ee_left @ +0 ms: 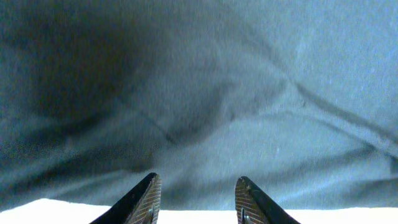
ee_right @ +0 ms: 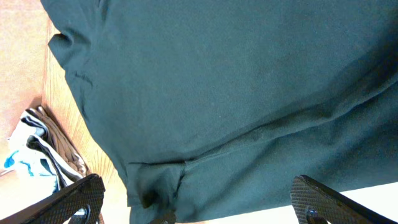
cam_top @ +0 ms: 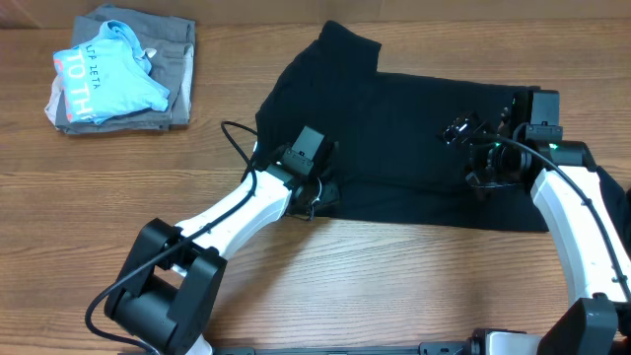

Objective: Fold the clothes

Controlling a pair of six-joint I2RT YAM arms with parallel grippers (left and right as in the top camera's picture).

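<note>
Overhead: black T-shirt [cam_top: 394, 138] lengthwise left-to-right.

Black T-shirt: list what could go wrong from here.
The left gripper stands only part open at an edge of the black T-shirt; it may pinch a wrinkle rather than the hem. The right gripper gapes wide with nothing held, so a one-sided lift could skew the fold.

1. The T-shirt [cam_top: 424, 148] was plain black.
2. The small shirt [cam_top: 108, 84] was light blue with pink-white lettering.
3. The folded garment [cam_top: 179, 54] was grey.
4. The bench [cam_top: 394, 286] was brown, wood-grained.
</note>
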